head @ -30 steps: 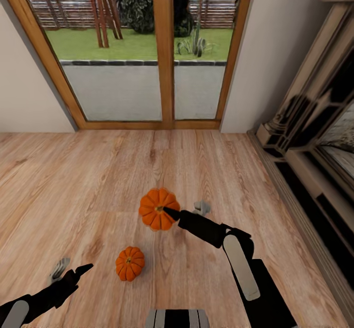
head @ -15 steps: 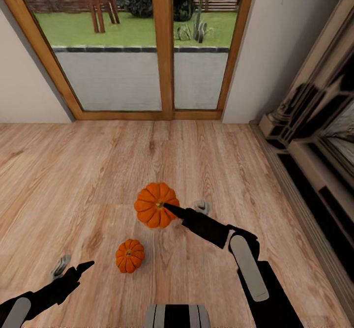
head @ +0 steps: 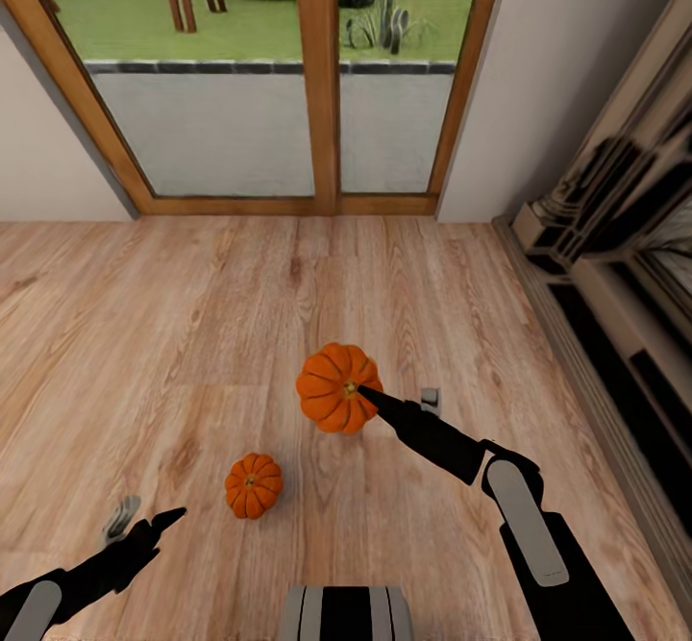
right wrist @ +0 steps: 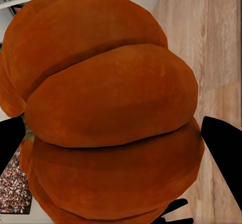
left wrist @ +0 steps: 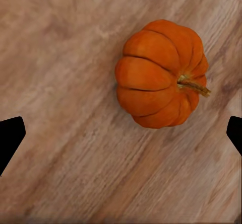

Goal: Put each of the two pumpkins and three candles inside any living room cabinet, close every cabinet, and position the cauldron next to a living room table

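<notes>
Both pumpkins are bright orange with ribbed segments: the larger pumpkin (head: 336, 387) and the smaller pumpkin (head: 254, 485), whose stem is a dull brown. The floor (head: 192, 333) is light-brown wood grain in planks. The right claw (head: 370, 399) and left claw (head: 144, 524) are black. The door frame (head: 318, 84) is honey-coloured wood.

Two matte black arms are seen, each fitted behind its gripper with a pale grey oblong panel, the right gripper (head: 370, 399) and left gripper (head: 144, 521) ending in slim pointed black fingers, while a grey-and-black striped trunk section (head: 346, 614) lies between them.
</notes>
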Robot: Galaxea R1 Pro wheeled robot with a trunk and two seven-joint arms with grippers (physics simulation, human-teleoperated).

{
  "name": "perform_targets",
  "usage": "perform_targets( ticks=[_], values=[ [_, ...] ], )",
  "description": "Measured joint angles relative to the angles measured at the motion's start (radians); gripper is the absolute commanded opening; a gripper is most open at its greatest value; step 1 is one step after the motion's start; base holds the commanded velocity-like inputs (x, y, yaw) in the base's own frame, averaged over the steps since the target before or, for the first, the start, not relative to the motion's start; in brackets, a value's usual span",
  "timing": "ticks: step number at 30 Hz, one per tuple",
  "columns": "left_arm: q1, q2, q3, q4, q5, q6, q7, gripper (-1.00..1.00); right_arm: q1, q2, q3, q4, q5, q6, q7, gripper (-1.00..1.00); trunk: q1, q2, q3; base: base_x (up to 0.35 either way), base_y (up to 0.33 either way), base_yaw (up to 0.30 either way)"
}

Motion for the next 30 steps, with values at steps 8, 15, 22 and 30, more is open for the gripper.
perform_targets(
  ticks=[8, 15, 22, 30],
  values=[
    [0.000, 0.001, 0.001, 0.000, 0.000, -0.001, -0.048, 1.00, 0.000, 0.002, 0.004, 0.001, 0.001, -0.002, 0.000, -1.00, 0.004, -0.002, -0.031, 0.000, 0.000, 0.000],
    [0.000, 0.001, 0.003, 0.000, 0.000, -0.002, -0.057, 1.00, 0.000, 0.003, 0.006, 0.001, 0.001, -0.003, 0.000, -1.00, 0.007, -0.004, -0.058, 0.000, 0.000, 0.000],
    [0.000, 0.002, 0.003, 0.000, 0.000, -0.002, -0.057, 1.00, 0.000, 0.005, 0.006, 0.004, 0.001, -0.003, -0.002, -1.00, 0.010, -0.005, -0.085, 0.000, 0.000, 0.000],
    [0.000, 0.002, 0.004, 0.000, 0.000, -0.002, -0.058, 1.00, 0.000, 0.011, 0.006, 0.004, 0.000, -0.003, -0.001, -1.00, 0.010, -0.005, -0.085, 0.000, -0.017, 0.000]
  ],
)
